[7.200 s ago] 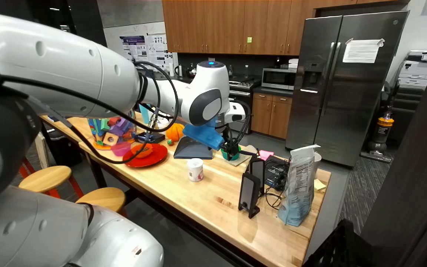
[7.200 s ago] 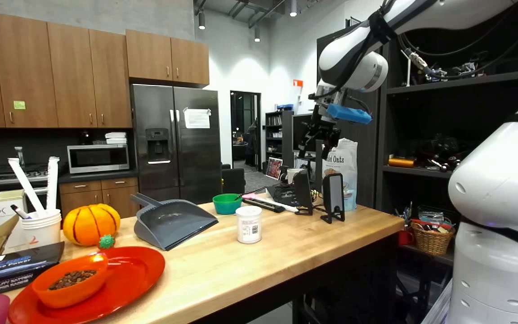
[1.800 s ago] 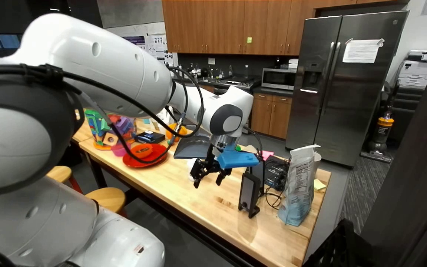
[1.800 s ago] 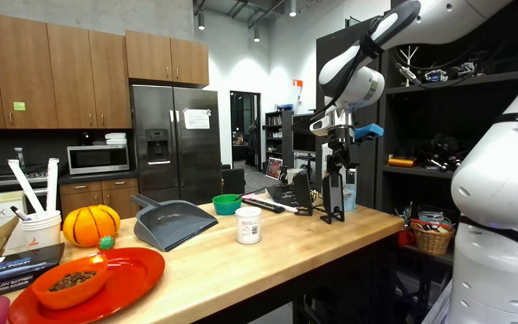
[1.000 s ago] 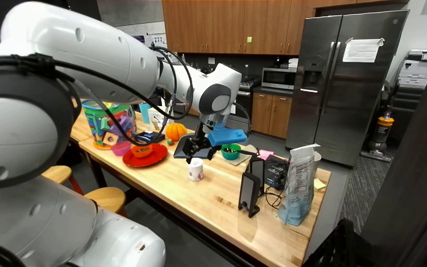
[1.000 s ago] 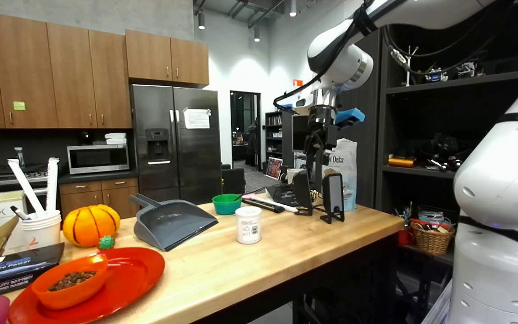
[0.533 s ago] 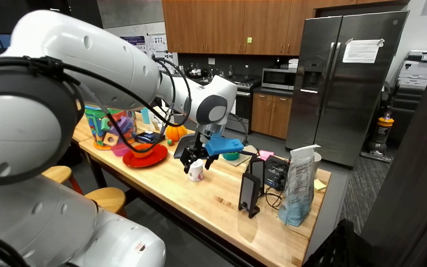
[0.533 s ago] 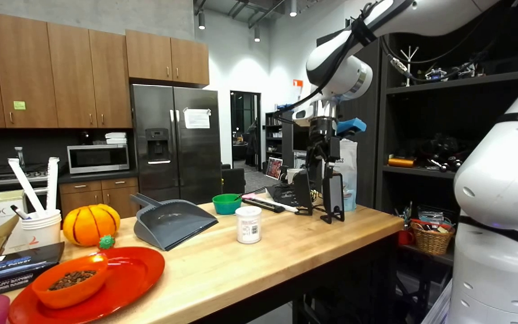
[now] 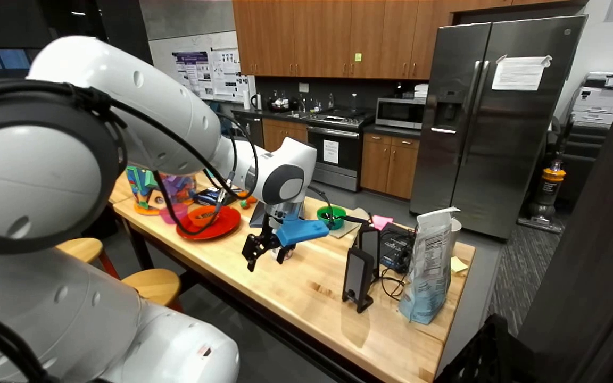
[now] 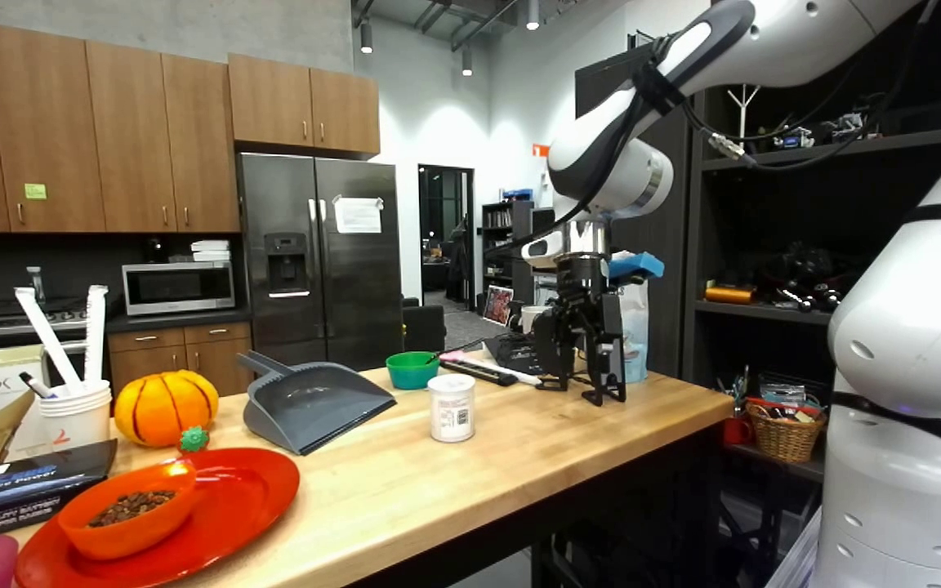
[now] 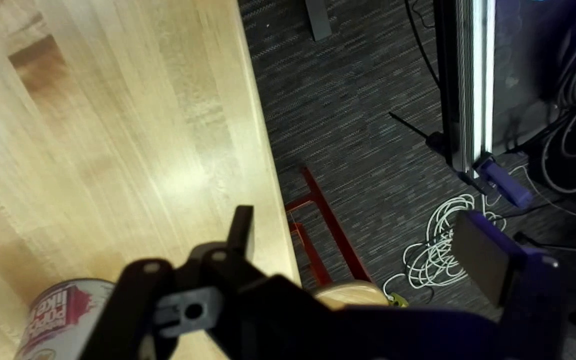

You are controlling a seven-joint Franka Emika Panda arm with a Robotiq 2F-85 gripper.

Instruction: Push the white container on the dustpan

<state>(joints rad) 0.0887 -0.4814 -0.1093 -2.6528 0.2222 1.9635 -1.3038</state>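
"What is the tub (image 10: 452, 408) like?"

"A smooth white cylinder, a little taller than wide, with print round its side; the wrist view shows a ragged pink patch under pale letters."

"Where is it?"

"On the worktop (image 10: 405, 490), pale grained wood with a soft shine, near the dustpan (image 10: 311, 404) but apart from it."

"Which way does it point?"

"Straight up. Its long axis is vertical, and in an exterior view a square code (image 10: 462, 417) shows on the near side."

"And the dustpan?"

"Dark grey and smooth, a shallow scoop with raised sides. Its long axis runs from the handle (image 10: 262, 364) to the straight front lip (image 10: 348, 425). In an exterior view the handle points up and left, away from the tub, and the lip faces down and right, on the tub's side."

"What about the fingers (image 11: 483, 260)?"

"Black and jointed, spread wide apart. In the wrist view the tub lies outside the gap, at the lower left, partly covered by one of them. In both exterior views they point down."

"What else lies near?"

"Beside the dustpan, a ribbed orange pumpkin (image 10: 167, 408) and a glossy red plate (image 10: 246, 514) carrying an orange bowl (image 10: 140, 541). On the dustpan's other side, a green bowl (image 10: 412, 371)."
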